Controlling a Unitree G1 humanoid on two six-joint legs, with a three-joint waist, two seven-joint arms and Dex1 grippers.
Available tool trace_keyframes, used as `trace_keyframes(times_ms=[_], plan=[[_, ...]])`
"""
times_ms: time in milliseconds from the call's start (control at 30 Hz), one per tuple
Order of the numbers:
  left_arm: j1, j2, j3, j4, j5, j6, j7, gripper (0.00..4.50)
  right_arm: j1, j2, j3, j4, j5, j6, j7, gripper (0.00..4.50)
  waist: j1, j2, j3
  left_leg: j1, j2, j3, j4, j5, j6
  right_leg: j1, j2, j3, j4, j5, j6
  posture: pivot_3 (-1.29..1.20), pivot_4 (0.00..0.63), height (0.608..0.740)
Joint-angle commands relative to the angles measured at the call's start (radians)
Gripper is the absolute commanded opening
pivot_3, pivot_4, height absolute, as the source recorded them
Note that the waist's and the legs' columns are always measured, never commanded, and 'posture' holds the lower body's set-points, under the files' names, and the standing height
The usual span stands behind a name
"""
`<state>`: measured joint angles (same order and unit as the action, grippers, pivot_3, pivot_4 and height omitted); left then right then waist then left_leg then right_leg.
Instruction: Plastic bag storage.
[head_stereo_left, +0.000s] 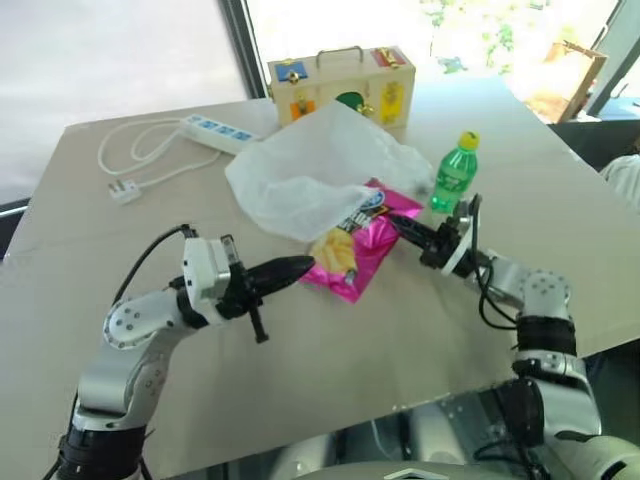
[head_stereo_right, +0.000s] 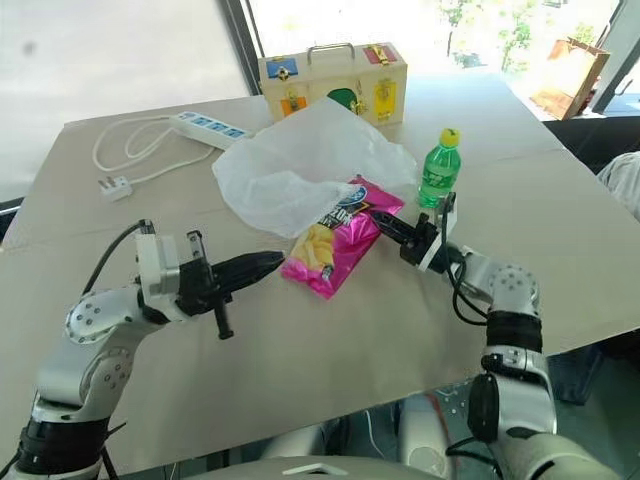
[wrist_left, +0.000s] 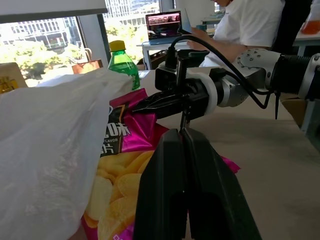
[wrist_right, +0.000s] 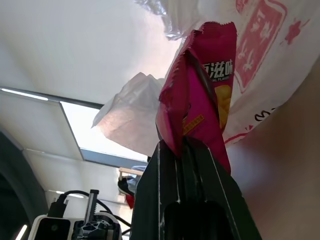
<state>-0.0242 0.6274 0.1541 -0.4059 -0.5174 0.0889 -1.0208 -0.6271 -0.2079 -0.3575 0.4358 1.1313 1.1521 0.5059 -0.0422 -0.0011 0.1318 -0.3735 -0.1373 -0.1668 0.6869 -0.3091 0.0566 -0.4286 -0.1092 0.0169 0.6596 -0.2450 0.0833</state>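
Nearest us, our left gripper (head_stereo_left: 300, 267) hovers clenched on nothing, its tip just short of the chips packet (head_stereo_left: 352, 250) at its three o'clock. At about two o'clock from it, our right gripper (head_stereo_left: 398, 226) is pinched onto the far-right corner of that pink packet. Just beyond, at twelve o'clock of the packet, the plastic bag (head_stereo_left: 320, 170) lies crumpled on the table (head_stereo_left: 420, 330), its near edge draped over the packet's top. The green bottle (head_stereo_left: 454, 172) stands at the bag's three o'clock; farther back sit the wooden box (head_stereo_left: 345, 85) and power strip (head_stereo_left: 215, 130).
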Motion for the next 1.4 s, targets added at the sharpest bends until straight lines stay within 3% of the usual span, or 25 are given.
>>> trace_keyframes(times_ms=[33,67,133,300,433,467,667,733,900,1233,1333,1400], plan=[[-0.1,-0.022,-0.032,0.046,0.21,-0.078,0.158,0.09,-0.049,-0.039,0.019,0.052,-0.039,0.009,0.079,0.0,0.007,0.0,0.0,0.0,0.0,-0.001,0.0,0.0,0.0,0.0,0.0,0.0,0.0,0.0,0.0,0.0,0.15,0.74],[-0.13,-0.03,-0.057,0.048,0.256,-0.1,0.178,0.09,-0.054,-0.044,0.023,0.057,-0.048,0.012,0.091,0.0,0.009,0.0,0.0,0.0,0.0,-0.001,0.0,0.0,0.0,0.001,-0.001,0.0,0.0,0.0,0.0,0.0,0.15,0.74],[-0.176,-0.042,-0.086,0.051,0.271,-0.125,0.174,0.59,-0.056,-0.046,0.024,0.063,-0.059,0.017,0.105,0.0,0.007,-0.001,0.0,0.0,0.0,-0.001,0.0,0.0,0.0,0.001,-0.002,0.0,-0.001,0.0,0.0,0.0,0.15,0.74],[-0.331,-0.035,-0.151,0.158,0.382,-0.107,0.221,2.52,-0.029,-0.024,0.045,0.03,-0.092,0.011,0.122,0.0,-0.003,-0.001,0.0,-0.002,0.0,-0.001,-0.001,0.0,0.0,-0.001,-0.006,0.0,0.0,0.0,0.0,0.0,0.15,0.74],[-0.464,-0.073,-0.237,0.187,0.438,-0.013,0.247,4.34,0.003,0.001,0.053,-0.025,-0.109,-0.002,0.124,0.0,-0.001,-0.001,-0.001,-0.003,0.0,-0.002,0.001,0.0,0.0,-0.001,-0.006,-0.001,0.001,0.0,0.0,0.0,0.15,0.74],[-0.479,-0.076,-0.259,0.186,0.444,0.024,0.243,4.45,0.011,0.007,0.047,-0.036,-0.109,-0.007,0.12,0.0,-0.001,-0.001,-0.001,-0.003,0.0,-0.002,0.001,0.0,0.0,-0.001,-0.007,-0.001,0.001,0.0,0.0,0.0,0.15,0.74],[-0.557,-0.113,-0.384,0.167,0.499,0.245,0.238,4.45,0.059,0.038,0.018,-0.084,-0.1,-0.036,0.086,0.0,-0.002,-0.001,-0.001,-0.004,-0.001,-0.003,0.001,0.0,0.0,-0.001,-0.007,-0.002,0.002,0.0,0.0,0.0,0.15,0.74],[-0.616,-0.124,-0.419,0.191,0.584,0.314,0.29,4.45,0.072,0.053,0.009,-0.103,-0.094,-0.042,0.077,0.0,0.0,-0.001,-0.001,-0.004,-0.001,-0.004,0.001,0.0,0.0,-0.001,-0.006,-0.002,0.002,0.0,0.0,0.0,0.15,0.74],[-0.761,-0.198,-0.488,0.338,0.71,0.335,0.388,4.45,0.091,0.086,-0.001,-0.122,-0.097,-0.061,0.059,0.0,0.001,-0.001,-0.001,-0.004,-0.001,-0.003,0.003,0.0,0.0,-0.001,-0.006,-0.002,0.002,0.0,0.001,0.0,0.15,0.74],[-0.835,-0.209,-0.56,0.407,0.786,0.454,0.334,4.45,0.081,0.092,0.001,-0.126,-0.109,-0.086,0.06,0.0,-0.003,-0.001,-0.001,-0.004,-0.001,-0.003,0.002,0.0,0.0,-0.002,-0.006,-0.001,0.003,0.0,0.001,0.0,0.15,0.74],[-0.832,-0.198,-0.555,0.385,0.805,0.475,0.336,3.69,0.083,0.094,0.0,-0.127,-0.108,-0.09,0.059,0.0,-0.003,-0.001,-0.001,-0.004,-0.001,-0.003,0.002,0.0,0.0,-0.002,-0.006,-0.001,0.002,0.0,0.001,0.0,0.15,0.74],[-0.825,-0.194,-0.55,0.371,0.812,0.485,0.339,2.87,0.085,0.096,0.002,-0.128,-0.109,-0.093,0.059,0.0,-0.003,-0.001,-0.001,-0.004,-0.001,-0.003,0.002,0.0,0.0,-0.002,-0.006,-0.001,0.003,0.0,0.001,0.0,0.15,0.74]])
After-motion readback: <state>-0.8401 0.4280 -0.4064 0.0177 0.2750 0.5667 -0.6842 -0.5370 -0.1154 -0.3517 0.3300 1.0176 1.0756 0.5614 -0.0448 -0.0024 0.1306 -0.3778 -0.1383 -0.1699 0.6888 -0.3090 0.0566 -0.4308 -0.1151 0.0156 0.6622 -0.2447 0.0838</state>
